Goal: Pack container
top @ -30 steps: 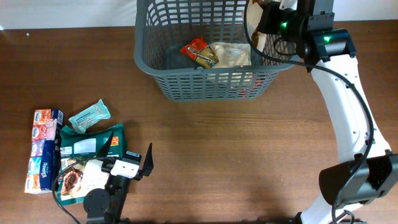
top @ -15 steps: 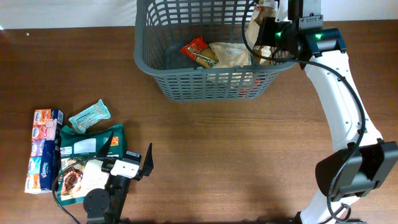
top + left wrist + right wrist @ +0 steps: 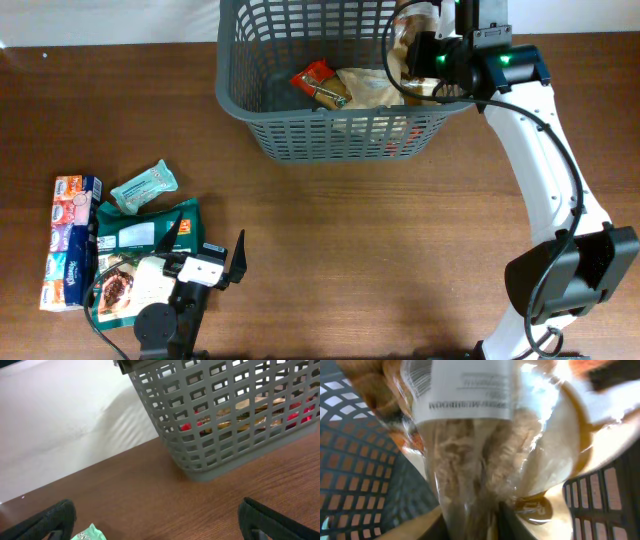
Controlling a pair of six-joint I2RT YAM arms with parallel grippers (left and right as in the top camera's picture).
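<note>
Basket (image 3: 330, 135): far centre of table (image 3: 400, 250), long side toward the arms. R gripper (image 3: 472, 521): over basket's R end, just inside R rim, above the floor, hidden from overhead by wrist body. Clear pkt (image 3: 408, 45) w/ white label at the fingers, filling R wrist view, lattice wall behind on both sides. Dark fingers (image 3: 505, 517) either side of pkt's narrow lower part. Gripping or just let go: cannot tell. Already in basket: red pkt (image 3: 312, 78) and tan pkt (image 3: 370, 88), lying on the floor, touching each other, L of R gripper.

L gripper (image 3: 205, 255): near edge of table, well apart from basket, diagonally near-L of it. Jaws spread wide, nothing between. From L wrist view: basket ahead and to the R, red and tan visible through slots. Just L of L gripper: green bag (image 3: 140, 228), teal bar (image 3: 143, 187), tissue pack (image 3: 70, 240).

Vs 1 s ago: R wrist lowered, further down into basket. Clear pkt likewise: then higher, now lower. Basket in same spot. Red + tan pkts unmoved. L gripper and L pile unchanged.
</note>
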